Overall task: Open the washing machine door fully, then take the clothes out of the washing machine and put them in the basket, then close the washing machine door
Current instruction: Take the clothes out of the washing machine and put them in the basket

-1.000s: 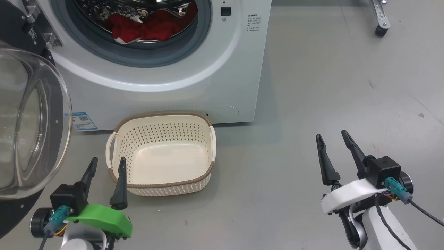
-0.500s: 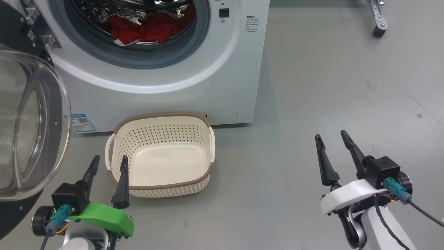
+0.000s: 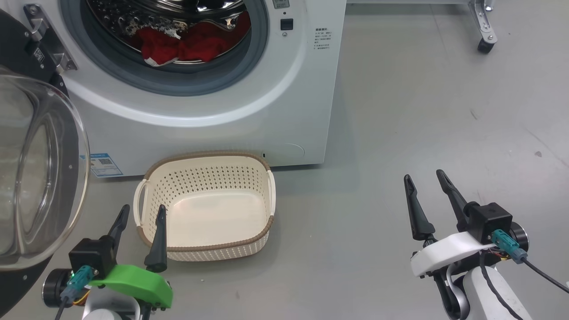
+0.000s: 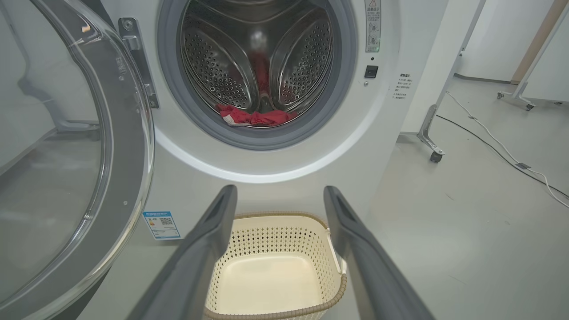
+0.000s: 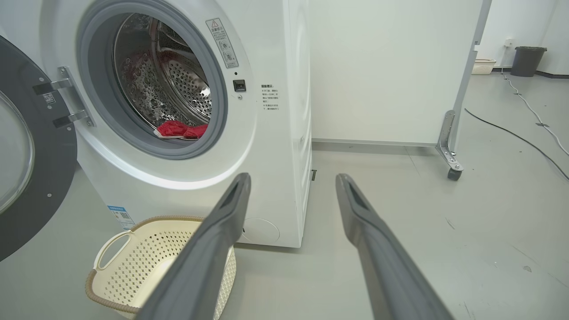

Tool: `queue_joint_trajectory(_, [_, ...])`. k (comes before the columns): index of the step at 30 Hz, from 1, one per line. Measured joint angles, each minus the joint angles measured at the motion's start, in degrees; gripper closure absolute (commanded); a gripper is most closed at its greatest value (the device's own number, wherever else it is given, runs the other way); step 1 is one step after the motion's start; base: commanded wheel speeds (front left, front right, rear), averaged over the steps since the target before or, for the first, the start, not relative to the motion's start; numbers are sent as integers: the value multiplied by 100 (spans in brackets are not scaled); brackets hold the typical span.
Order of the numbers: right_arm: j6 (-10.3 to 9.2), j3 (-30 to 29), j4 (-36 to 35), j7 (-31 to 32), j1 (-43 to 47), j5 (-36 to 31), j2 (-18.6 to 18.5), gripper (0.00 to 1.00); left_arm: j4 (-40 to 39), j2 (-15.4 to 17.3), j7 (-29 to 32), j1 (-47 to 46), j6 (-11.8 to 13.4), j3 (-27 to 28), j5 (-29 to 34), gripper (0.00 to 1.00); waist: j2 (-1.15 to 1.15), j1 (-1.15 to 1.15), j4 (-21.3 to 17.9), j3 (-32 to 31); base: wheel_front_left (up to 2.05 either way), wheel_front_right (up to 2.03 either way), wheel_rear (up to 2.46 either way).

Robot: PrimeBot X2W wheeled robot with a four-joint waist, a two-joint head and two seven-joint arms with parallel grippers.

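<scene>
The red garment [image 3: 178, 44] lies crumpled low in the drum [image 4: 222, 66], right behind the grey gasket [image 3: 195, 84]. Its long axis runs side to side across the drum mouth, and the white-trimmed end points left. Around it is the white washing machine [image 3: 275, 111], and its door [image 3: 40, 178] is swung wide out on the left hinge [image 3: 44, 40], the clear glass bowl bulging rightward. Below the drum mouth the basket [image 3: 209, 155] sits open side up on the grey floor [image 3: 400, 111], just in front of the machine's base. Its long side runs parallel to the machine front, with a white handle at each end. A blue label [image 3: 104, 162] shows just left of it. The left gripper [image 3: 144, 208] is at the basket's near-left corner, fingers spread and pointing toward the machine, nothing between them. The right gripper [image 3: 423, 174] is well off to the right over bare floor, fingers likewise apart and gripping nothing.
</scene>
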Motion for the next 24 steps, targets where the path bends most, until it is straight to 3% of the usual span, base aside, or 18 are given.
queue_joint_trajectory(24, [1, -10, -2, 0, 0, 0, 1, 0, -120, -4, 35, 15, 81, -3, 1, 0, 0, 0, 25, 45, 109, -109, 0])
